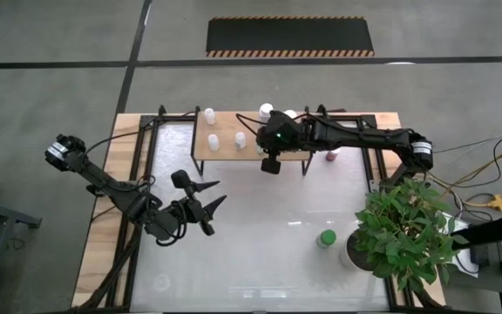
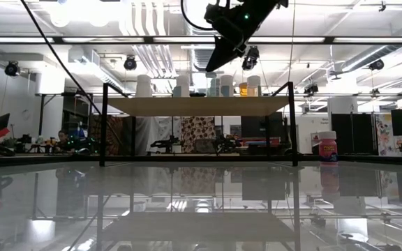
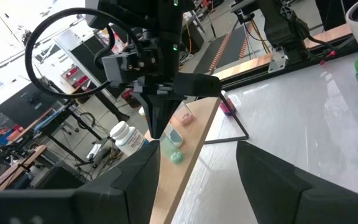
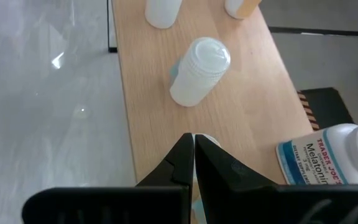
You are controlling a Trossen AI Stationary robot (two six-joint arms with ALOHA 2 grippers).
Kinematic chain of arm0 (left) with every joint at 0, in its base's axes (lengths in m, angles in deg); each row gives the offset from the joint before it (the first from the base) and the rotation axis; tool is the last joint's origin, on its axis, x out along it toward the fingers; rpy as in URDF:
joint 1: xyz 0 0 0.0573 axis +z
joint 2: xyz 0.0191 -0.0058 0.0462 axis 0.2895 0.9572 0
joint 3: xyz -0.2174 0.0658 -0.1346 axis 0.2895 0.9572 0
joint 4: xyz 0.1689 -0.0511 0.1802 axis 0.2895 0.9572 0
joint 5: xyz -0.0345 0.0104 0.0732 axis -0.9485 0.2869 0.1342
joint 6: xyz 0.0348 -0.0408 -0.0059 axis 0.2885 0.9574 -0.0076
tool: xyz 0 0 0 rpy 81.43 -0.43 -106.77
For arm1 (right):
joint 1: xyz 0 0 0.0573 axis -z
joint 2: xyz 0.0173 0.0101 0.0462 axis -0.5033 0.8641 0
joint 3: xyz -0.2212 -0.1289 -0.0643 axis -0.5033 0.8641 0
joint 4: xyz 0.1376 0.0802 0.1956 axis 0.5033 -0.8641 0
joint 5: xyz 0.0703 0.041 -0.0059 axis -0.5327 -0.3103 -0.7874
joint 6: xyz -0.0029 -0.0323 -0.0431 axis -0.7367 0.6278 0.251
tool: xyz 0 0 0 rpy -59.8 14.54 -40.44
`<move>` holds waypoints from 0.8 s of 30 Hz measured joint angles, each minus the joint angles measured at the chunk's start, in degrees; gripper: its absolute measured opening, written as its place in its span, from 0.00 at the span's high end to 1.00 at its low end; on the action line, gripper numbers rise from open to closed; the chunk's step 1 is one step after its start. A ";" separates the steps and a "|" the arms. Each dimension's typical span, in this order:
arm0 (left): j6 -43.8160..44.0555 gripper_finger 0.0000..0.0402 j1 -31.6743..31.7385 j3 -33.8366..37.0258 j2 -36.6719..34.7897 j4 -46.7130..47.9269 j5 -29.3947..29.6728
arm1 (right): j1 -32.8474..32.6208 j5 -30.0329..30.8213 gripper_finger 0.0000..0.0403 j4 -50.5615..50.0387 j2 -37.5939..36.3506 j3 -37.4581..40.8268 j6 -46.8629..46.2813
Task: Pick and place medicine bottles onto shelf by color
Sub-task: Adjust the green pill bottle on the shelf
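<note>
The table [image 1: 260,253] had a glossy white top with wood showing along its left and right edges. The shelf [image 1: 225,150] stood on black legs at the table's far edge, about the middle. White bottles [image 1: 214,140] stood on the shelf's left half, with more near its far edge. A pink bottle [image 1: 331,158] stood on the table just right of the shelf. A green bottle [image 1: 326,238] and a plant [image 1: 403,234] stood near the right edge.

grey floor [image 1: 50,35]; striped black mat [image 1: 290,37]; ceiling strip lights [image 2: 82,42]
</note>
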 joint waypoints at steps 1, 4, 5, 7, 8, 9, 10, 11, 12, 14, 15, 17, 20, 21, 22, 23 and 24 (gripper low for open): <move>0.00 0.51 0.02 0.00 0.00 0.00 0.00 | 0.00 0.05 0.98 0.14 -0.01 0.21 -0.01; 0.00 0.51 0.02 0.00 0.00 0.00 0.00 | 0.00 0.13 0.98 0.94 -0.07 0.80 0.13; 0.00 0.51 0.02 0.00 0.00 -0.02 0.00 | 0.00 0.17 0.98 1.46 -0.09 1.02 0.15; 0.00 0.51 0.01 0.00 0.00 -0.01 0.00 | 0.00 0.62 0.98 2.68 -0.09 1.47 0.29; 0.00 0.51 0.00 0.00 0.00 0.00 0.00 | 0.00 1.15 0.98 3.38 -0.09 1.74 0.50; 0.00 0.51 0.02 0.00 0.00 -0.01 0.00 | 0.00 1.63 0.98 4.12 -0.09 2.11 0.78; 0.00 0.51 0.02 0.00 0.00 0.00 0.00 | 0.00 2.12 0.98 4.73 -0.09 2.42 1.15; 0.00 0.51 0.00 0.00 0.00 -0.02 -0.01 | 0.00 2.92 0.98 5.26 -0.09 2.73 1.31; 0.00 0.51 0.00 0.00 0.00 0.00 -0.02 | 0.00 3.66 0.98 5.76 -0.09 3.03 1.35; 0.00 0.51 0.02 0.00 0.00 0.00 0.00 | 0.00 4.46 0.98 6.27 -0.09 3.18 1.41; 0.00 0.51 0.02 0.00 0.00 0.00 0.00 | 0.02 4.48 0.98 6.48 -0.09 3.24 1.55; 0.00 0.51 0.01 0.00 0.00 0.00 0.00 | 0.07 4.48 0.98 7.54 -0.06 3.33 1.57; 0.00 0.51 0.02 0.00 0.00 -0.01 0.00 | 0.36 4.46 0.98 9.12 0.09 3.38 1.14; 0.00 0.51 0.02 0.00 0.00 -0.01 0.00 | 0.54 4.46 0.98 9.40 0.09 3.40 0.81; 0.00 0.51 0.01 0.00 0.00 0.00 -0.01 | 0.72 4.46 0.98 9.75 0.09 3.40 0.68; 0.00 0.51 0.02 0.00 0.00 0.00 0.00 | 0.81 4.52 0.98 10.11 0.09 3.40 0.65; 0.00 0.51 0.02 0.00 0.00 -0.02 0.00 | 0.96 4.63 0.98 10.31 0.09 3.40 0.65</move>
